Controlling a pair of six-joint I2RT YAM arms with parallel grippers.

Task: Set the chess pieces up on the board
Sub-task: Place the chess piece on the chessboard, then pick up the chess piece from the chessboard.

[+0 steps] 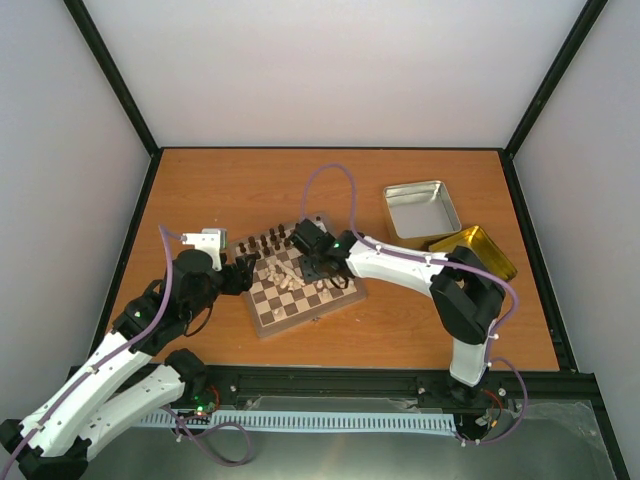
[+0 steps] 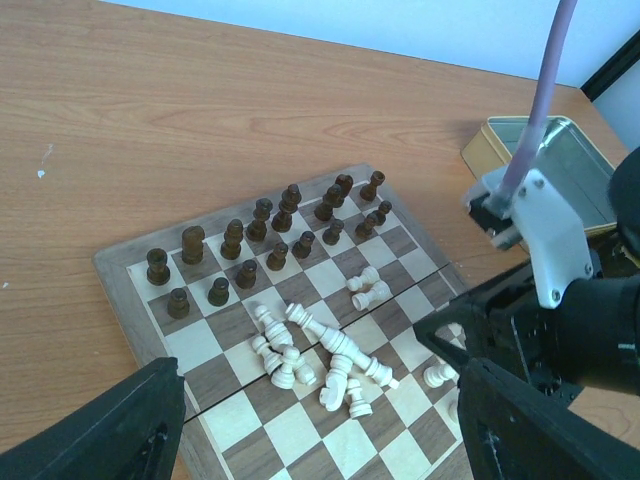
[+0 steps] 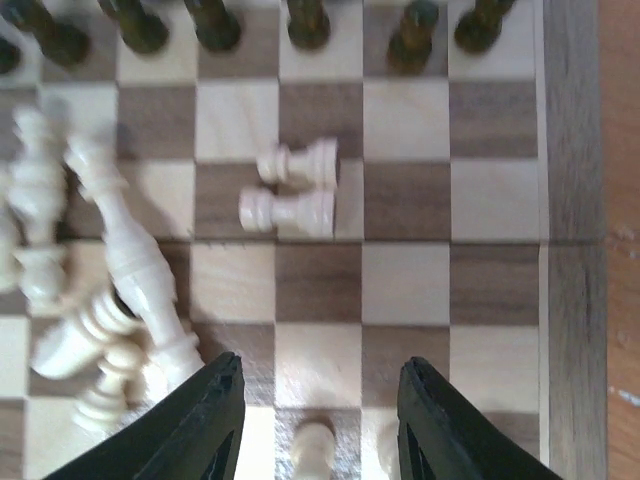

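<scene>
Above the board (image 3: 575, 200), my right gripper (image 3: 320, 368) hangs spread, one upright pawn (image 3: 315, 445) standing free between its fingers; other chess pieces (image 3: 130, 260) lie heaped mid-board. Light, smooth, probably easily toppled, they want pinching at the waist

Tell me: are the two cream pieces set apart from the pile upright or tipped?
Tipped: the two cream pieces lie on their sides on the board, side by side, near the standing dark row.
</scene>
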